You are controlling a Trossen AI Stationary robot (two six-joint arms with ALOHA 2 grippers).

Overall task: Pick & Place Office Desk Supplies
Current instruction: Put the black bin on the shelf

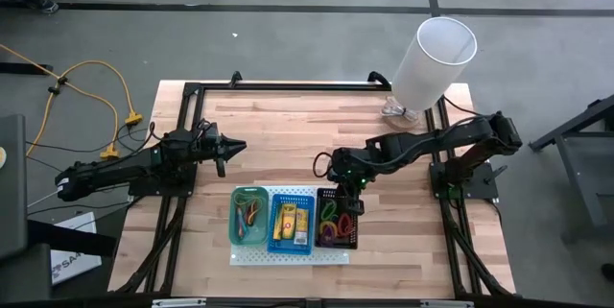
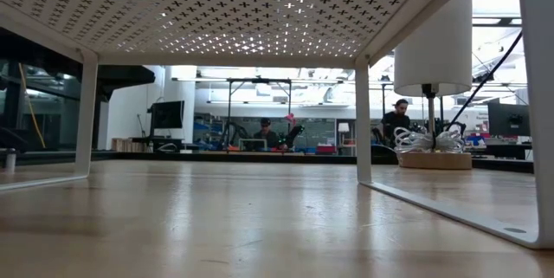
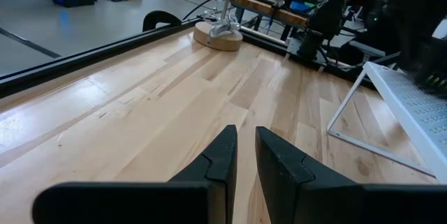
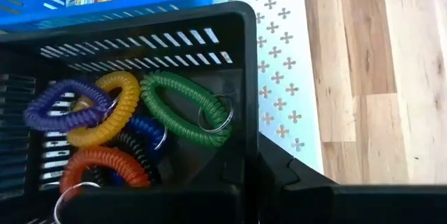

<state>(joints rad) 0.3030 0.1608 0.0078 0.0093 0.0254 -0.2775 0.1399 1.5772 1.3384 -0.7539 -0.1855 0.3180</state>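
A white perforated board [image 1: 288, 255] near the table's front edge carries a green bin [image 1: 237, 231], a blue bin [image 1: 278, 243] and a black bin [image 1: 349, 241]. Thin rubber bands [image 1: 251, 214] lie in the green bin and yellow-orange packets [image 1: 291, 220] in the blue one. Coiled plastic loops in green [image 4: 185, 109], yellow-orange [image 4: 115, 105], purple [image 4: 59, 109] and orange-red [image 4: 101, 165] fill the black bin. My right gripper [image 1: 351, 202] is shut and hangs over the black bin's far right corner [image 4: 241, 15] with the bin's rim pinched in it. My left gripper [image 1: 228, 148] waits at the table's left, its fingers [image 3: 223, 158] a narrow gap apart around nothing.
A lamp with a tall white shade [image 1: 436, 54] and a round wooden foot [image 3: 218, 35] stands at the table's far right corner. Bare wood lies between the arms and behind the board. The board stands on legs [image 2: 363, 122]. People sit in the room beyond.
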